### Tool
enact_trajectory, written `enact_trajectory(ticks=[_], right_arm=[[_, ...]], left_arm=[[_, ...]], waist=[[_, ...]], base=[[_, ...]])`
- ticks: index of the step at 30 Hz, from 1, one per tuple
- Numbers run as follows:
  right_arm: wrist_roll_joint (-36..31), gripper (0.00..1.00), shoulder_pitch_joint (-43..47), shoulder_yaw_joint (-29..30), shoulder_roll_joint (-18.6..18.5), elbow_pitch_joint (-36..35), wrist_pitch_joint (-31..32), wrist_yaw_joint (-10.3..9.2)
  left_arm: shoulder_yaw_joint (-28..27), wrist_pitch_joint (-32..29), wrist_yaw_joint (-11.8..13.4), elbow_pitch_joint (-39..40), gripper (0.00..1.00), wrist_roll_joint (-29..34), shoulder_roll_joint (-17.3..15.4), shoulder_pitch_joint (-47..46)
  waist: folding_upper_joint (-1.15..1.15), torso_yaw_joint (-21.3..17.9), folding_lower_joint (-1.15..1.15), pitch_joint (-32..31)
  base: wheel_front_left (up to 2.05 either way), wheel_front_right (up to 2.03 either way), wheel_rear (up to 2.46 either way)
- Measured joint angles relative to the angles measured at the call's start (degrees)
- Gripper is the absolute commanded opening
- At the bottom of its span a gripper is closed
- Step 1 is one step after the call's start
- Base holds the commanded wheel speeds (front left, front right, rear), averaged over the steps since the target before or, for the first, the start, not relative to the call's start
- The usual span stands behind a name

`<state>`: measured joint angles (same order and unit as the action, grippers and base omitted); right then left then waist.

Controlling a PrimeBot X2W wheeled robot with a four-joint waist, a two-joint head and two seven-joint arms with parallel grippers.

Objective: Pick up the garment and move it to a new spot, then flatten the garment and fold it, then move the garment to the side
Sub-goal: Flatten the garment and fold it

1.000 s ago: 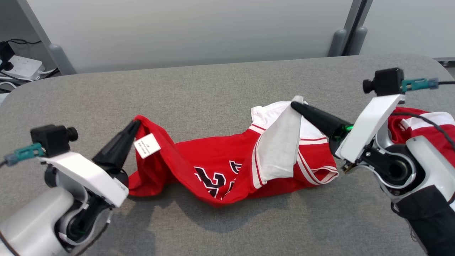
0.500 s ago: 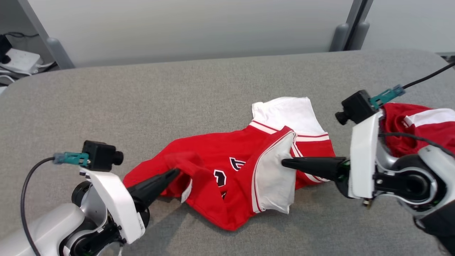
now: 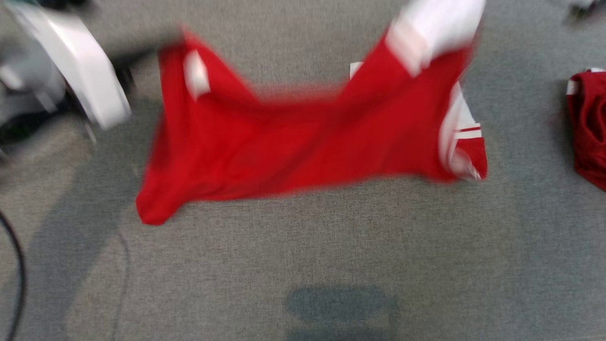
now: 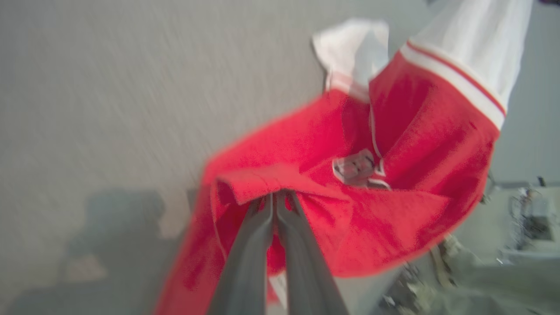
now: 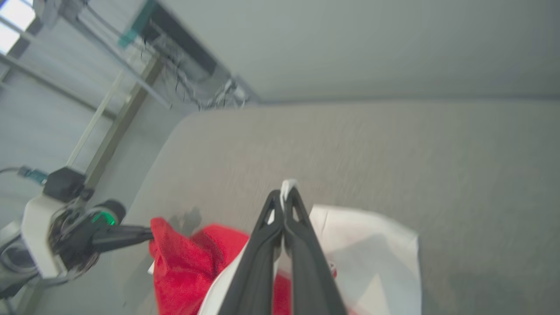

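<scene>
Above the middle of the grey fabric tabletop, the red-and-white jersey garment hangs stretched out. Its red edge is pinched in the fully closed left end effector, its white corner in the fully closed right end effector. A second crumpled red cloth lies well apart, right side.

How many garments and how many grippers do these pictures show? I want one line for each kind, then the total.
Red garments: 2 (held jersey, second garment at the right)
Grippers: 2 (left gripper, right gripper)
Total: 4
</scene>
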<state>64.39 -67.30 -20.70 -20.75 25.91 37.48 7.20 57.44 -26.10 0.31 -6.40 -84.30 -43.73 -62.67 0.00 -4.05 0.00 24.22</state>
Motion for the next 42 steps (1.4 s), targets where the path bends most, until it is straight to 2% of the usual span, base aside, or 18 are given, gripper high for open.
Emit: enact_trajectory(ticks=[1,2,3,5,6,9,13,16,21,24,29,33,35,42], right_arm=[[-4.6,0.00,-8.3,5.4,2.3,4.4,-8.1,-0.13],[-7.9,0.00,-16.2,9.9,3.9,7.9,-14.2,-0.12],[-10.6,0.00,-22.8,13.1,5.0,10.9,-19.5,-0.12],[-14.2,0.00,-30.3,14.6,5.5,14.5,-23.7,-0.12],[-15.7,0.00,-31.8,14.7,6.1,15.9,-25.1,-0.11],[-15.3,0.00,-31.1,14.3,9.0,21.1,-24.2,-0.12],[-13.3,0.00,-29.5,14.1,10.7,22.5,-21.3,-0.12],[-8.5,0.00,-28.6,14.0,11.1,21.2,-15.6,-0.12],[4.2,0.00,-18.8,12.3,11.7,12.9,2.1,-0.12],[8.8,0.00,-9.1,10.5,10.0,6.7,10.7,-0.12],[11.5,0.00,6.0,10.1,6.1,-1.6,14.0,-0.13],[15.0,0.00,14.1,10.9,6.0,-6.6,15.6,-0.12],[16.5,0.00,17.5,11.1,6.0,-8.2,16.2,-0.13],[17.9,0.00,27.1,11.2,5.8,-9.6,17.5,-0.13]], left_arm=[[-4.6,8.8,-1.8,-3.2,0.00,6.6,1.0,-8.4],[-9.6,16.1,-3.1,-6.3,0.00,10.6,2.9,-16.5],[-12.6,20.4,-4.1,-8.6,0.00,12.6,4.4,-23.4],[-14.2,24.5,-5.9,-12.1,0.00,17.1,6.1,-30.1],[-13.6,25.0,-6.4,-14.3,0.00,18.4,6.4,-30.9],[-11.5,26.2,-7.2,-21.0,0.00,19.0,7.6,-28.4],[-10.4,28.7,-7.4,-24.1,0.00,18.7,7.5,-27.2],[-8.8,31.5,-7.4,-24.7,0.00,17.7,6.4,-25.8],[-3.0,36.1,-7.4,-24.0,0.00,15.0,4.4,-16.4],[-0.2,38.9,-7.4,-22.1,0.00,12.7,4.4,-9.1],[0.3,40.4,-7.6,-21.8,0.00,11.4,3.3,0.0],[-3.7,40.5,-7.6,-22.0,0.00,11.8,5.4,5.8],[-6.9,40.5,-7.6,-22.2,0.00,13.5,6.6,8.7],[-11.0,40.6,-7.6,-21.8,0.00,17.9,7.7,20.8]], waist=[[0.00,-0.1,0.00,1.8],[0.00,-0.1,0.00,3.5],[0.00,-0.1,0.00,5.0],[0.00,-0.2,0.00,7.4],[0.00,-0.3,0.00,8.3],[0.00,-0.9,0.00,10.4],[0.00,-1.8,0.00,12.0],[0.00,-2.9,0.00,13.8],[0.00,-4.8,0.00,15.5],[0.00,-5.2,0.00,14.3],[0.00,-5.0,0.00,10.6],[0.00,-4.2,0.00,7.1],[0.00,-3.7,0.00,5.0],[0.00,-2.6,0.00,-3.0]], base=[[0.00,0.00,0.00],[0.00,0.00,0.00],[0.00,0.00,0.00],[0.00,0.00,0.00],[0.00,0.00,0.00],[0.00,0.00,0.00],[0.00,0.00,0.00],[0.00,0.00,0.00],[0.00,0.00,0.00],[0.00,0.00,0.00],[0.00,0.00,0.00],[0.00,0.00,0.00],[0.00,0.00,0.00],[0.00,0.00,0.00]])
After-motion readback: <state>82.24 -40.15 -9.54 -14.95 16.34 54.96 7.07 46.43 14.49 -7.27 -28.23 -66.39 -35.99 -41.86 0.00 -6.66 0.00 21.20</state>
